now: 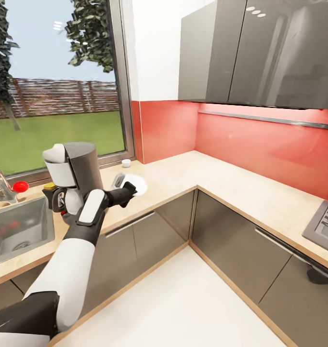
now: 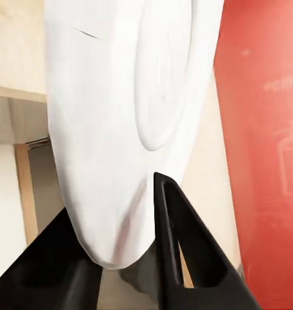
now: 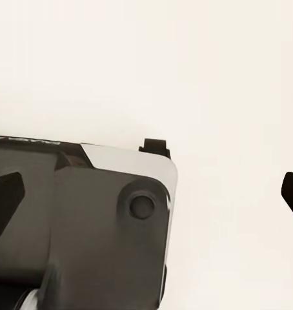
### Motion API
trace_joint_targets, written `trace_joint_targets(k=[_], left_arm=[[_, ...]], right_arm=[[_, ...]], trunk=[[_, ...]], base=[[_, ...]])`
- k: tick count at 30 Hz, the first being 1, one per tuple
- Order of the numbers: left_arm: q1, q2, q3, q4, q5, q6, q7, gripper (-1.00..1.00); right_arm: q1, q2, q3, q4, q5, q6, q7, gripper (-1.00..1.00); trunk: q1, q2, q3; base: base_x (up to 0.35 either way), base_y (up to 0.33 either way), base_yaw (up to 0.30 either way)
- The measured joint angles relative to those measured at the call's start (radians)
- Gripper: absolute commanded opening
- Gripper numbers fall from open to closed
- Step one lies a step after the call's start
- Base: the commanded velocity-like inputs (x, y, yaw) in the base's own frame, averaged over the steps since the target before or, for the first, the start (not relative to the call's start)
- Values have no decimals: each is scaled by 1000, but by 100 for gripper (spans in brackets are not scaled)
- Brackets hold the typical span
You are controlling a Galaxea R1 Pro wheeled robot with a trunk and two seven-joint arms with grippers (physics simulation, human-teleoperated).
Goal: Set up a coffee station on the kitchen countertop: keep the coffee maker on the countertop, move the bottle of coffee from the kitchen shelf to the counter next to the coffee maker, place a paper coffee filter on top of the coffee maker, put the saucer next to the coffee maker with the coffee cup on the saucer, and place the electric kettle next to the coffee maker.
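Saucer [image 1: 137, 184]: white and round, held by its edge in my left gripper [image 1: 130, 189], over the countertop [image 1: 221, 185] to the right of the coffee maker [image 1: 76, 176]. In my left wrist view the saucer [image 2: 133, 116] stands on edge between my 2 black fingers [image 2: 179, 252], and they clamp its rim.
Left gripper: clenched on the saucer; my arm reaches forward across the front of the coffee maker.
Right gripper: in my right wrist view I see a dark tip at each side edge over a pale floor, well apart, so it is released and grasps nothing.
Coffee maker: dark grey with white front parts, on the countertop between the sink [image 1: 19, 231] and the saucer.
Coffee bottle [image 1: 50, 189]: I see just a yellow cap at the left of the coffee maker; the rest is hidden.
Cup [image 1: 126, 163]: small and white, on the countertop near the window [image 1: 58, 82], behind the saucer and apart from it.
Countertop: light wood grain, it turns a corner under the red wall [image 1: 260, 144]; a stove [image 1: 325, 221] sits at the far right.
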Motion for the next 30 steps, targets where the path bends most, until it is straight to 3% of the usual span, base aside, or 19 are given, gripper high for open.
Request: trace_joint_targets(k=[6,13,23,30], left_arm=[[16,3,-4,-4,2,-2,0,-100],[19,6,-8,-1,-6,-2,0,-100],[43,7,-6,0,-5,-2,-1,-100],[69,6,-6,0,-5,-4,-11,-100]], right_arm=[[0,1,0,0,-2,-1,-1,100],[0,1,0,0,-2,-1,-3,100],[0,1,0,0,-2,-1,-4,100],[1,1,0,0,-2,-1,-5,100]], trunk=[[0,0,0],[0,0,0],[0,0,0],[0,0,0]], base=[[0,-4,0],[0,-218,37],[6,-271,258],[188,-196,275]])
